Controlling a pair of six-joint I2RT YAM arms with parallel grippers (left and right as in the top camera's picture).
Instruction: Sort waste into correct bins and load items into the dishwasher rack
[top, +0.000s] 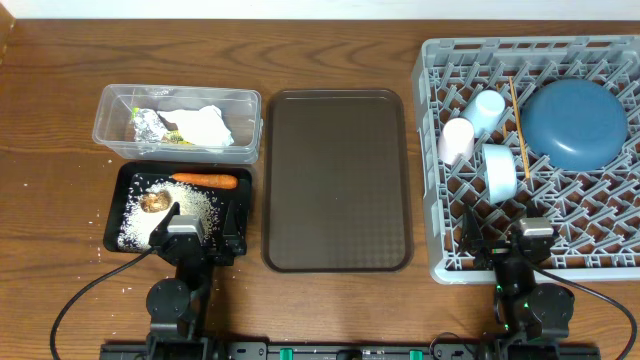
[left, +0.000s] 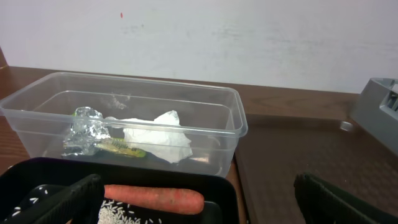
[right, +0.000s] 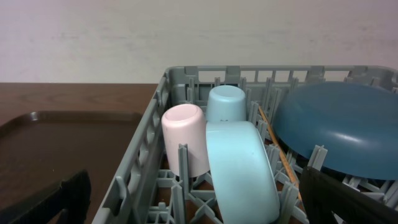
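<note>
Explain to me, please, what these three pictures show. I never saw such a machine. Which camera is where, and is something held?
This robot has two arms at a wooden table. One picture looks down from above; the other two come from wrist cameras. The left gripper and right gripper are open and hold nothing. A clear tub holds a tissue, foil wrapper and packet. A black tray holds rice, a carrot and a brown lump. A brown serving tray lies in the middle. The grey rack holds a pink cup, blue cup, two bowls and chopsticks.

Top-down overhead; low wrists, common tray (top: 336, 180)
</note>
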